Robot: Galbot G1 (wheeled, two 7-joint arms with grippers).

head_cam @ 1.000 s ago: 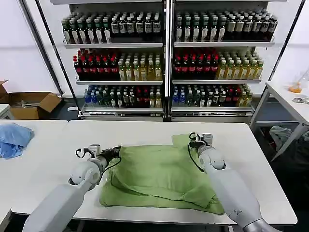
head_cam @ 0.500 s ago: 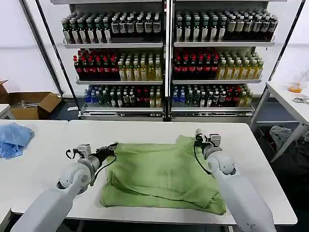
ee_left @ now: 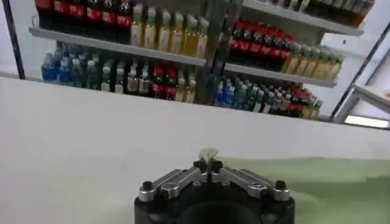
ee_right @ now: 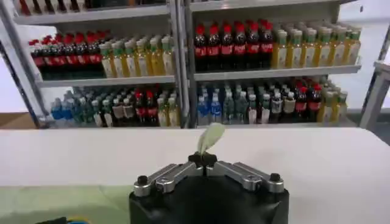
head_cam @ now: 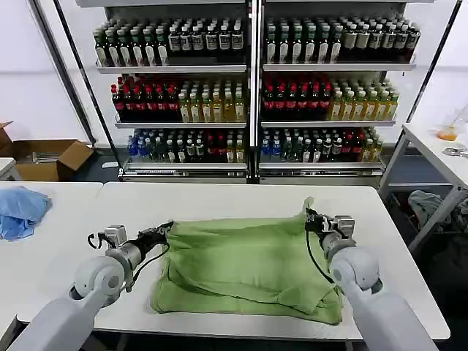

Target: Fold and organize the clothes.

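Observation:
A light-green shirt (head_cam: 241, 267) lies spread on the white table (head_cam: 219, 201), partly folded with a doubled layer along its near edge. My left gripper (head_cam: 167, 227) is shut on the shirt's far left corner, and a small tuft of green cloth (ee_left: 208, 154) sticks out between its fingertips. My right gripper (head_cam: 310, 213) is shut on the far right corner, where a flap of cloth (ee_right: 209, 137) stands up above the closed fingers. The far edge of the shirt is stretched between the two grippers.
A blue cloth (head_cam: 20, 210) lies on a second table to the left. Shelves of bottles (head_cam: 248, 88) stand behind the table. A cardboard box (head_cam: 47, 157) sits on the floor at the left, and another table (head_cam: 439, 153) stands at the right.
Both grippers have moved apart, the left one leftward and the right one rightward, pulling the shirt's far edge wider and lifting it above the table.

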